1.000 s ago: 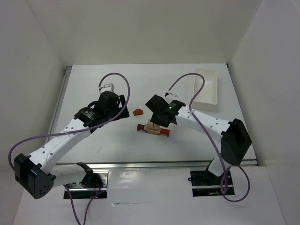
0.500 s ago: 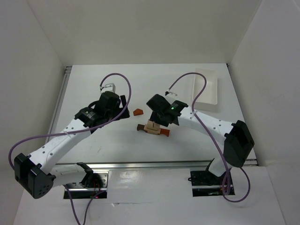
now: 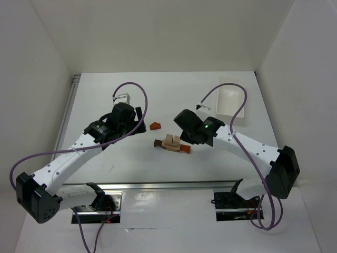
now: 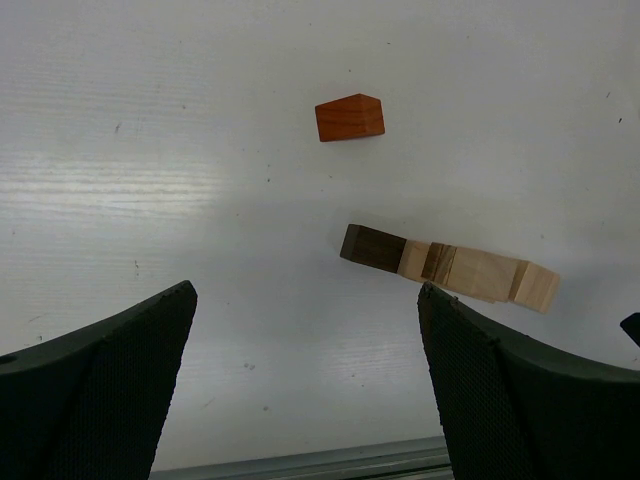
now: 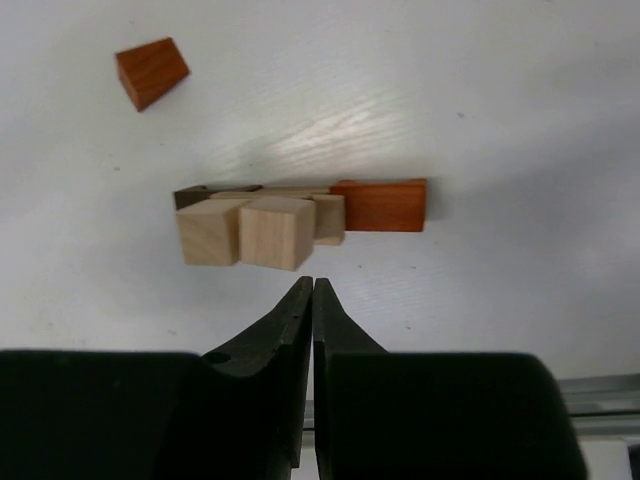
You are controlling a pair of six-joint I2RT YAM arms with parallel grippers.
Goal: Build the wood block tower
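Note:
The wood block tower [image 3: 171,143] stands mid-table: a low stack with a dark brown bar end [image 4: 373,248], two light tan blocks [image 5: 242,232] on top and a reddish-orange bar [image 5: 380,205]. A loose reddish-orange wedge [image 3: 155,126] lies apart on the table, up and to the left of the stack, and shows as the wedge [image 4: 350,117] in the left wrist view. My right gripper [image 5: 312,283] is shut on nothing, its tips just short of the tan blocks. My left gripper [image 4: 305,292] hangs wide open and empty above the table, left of the stack.
A white plastic tray [image 3: 231,100] sits at the back right, behind the right arm. A purple cable loops over each arm. The metal rail [image 3: 174,184] runs along the table's near edge.
My right gripper has drawn back to the right, off the stack, and its jaws have shut. The tan blocks now stand uncovered. The left arm has not moved.

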